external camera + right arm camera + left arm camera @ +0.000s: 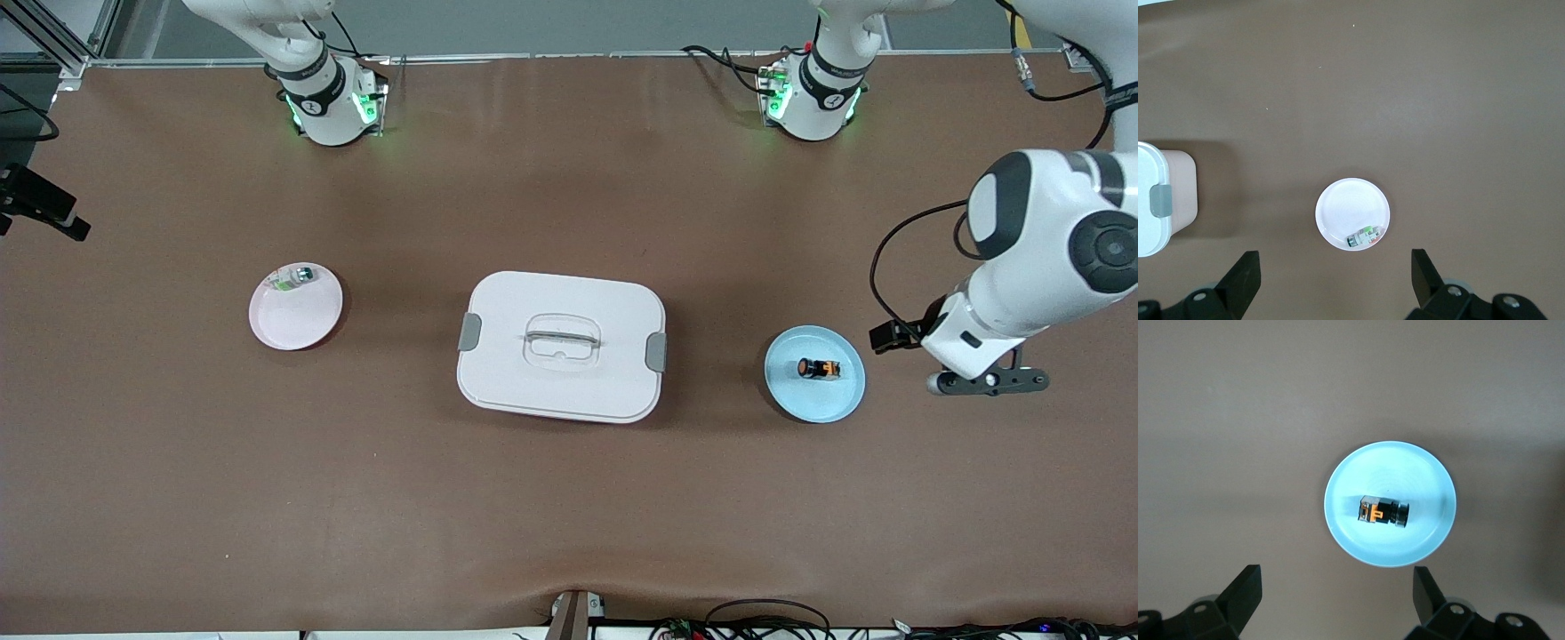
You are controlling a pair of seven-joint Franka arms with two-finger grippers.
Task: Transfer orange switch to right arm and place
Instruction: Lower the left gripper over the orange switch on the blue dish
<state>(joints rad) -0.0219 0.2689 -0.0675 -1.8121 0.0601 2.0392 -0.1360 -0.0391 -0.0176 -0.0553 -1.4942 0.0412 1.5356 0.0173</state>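
The orange switch, a stubby black part with orange markings, lies on its side in the middle of a light blue plate. My left gripper hangs open and empty over bare table beside that plate, toward the left arm's end of the table. My right gripper is open and empty, high over the table next to a pale pink plate. It just shows at the left edge of the front view.
A white lidded box with grey clasps stands mid-table between the two plates. The pink plate holds a small clear-green and silver component. Cables lie along the table's near edge.
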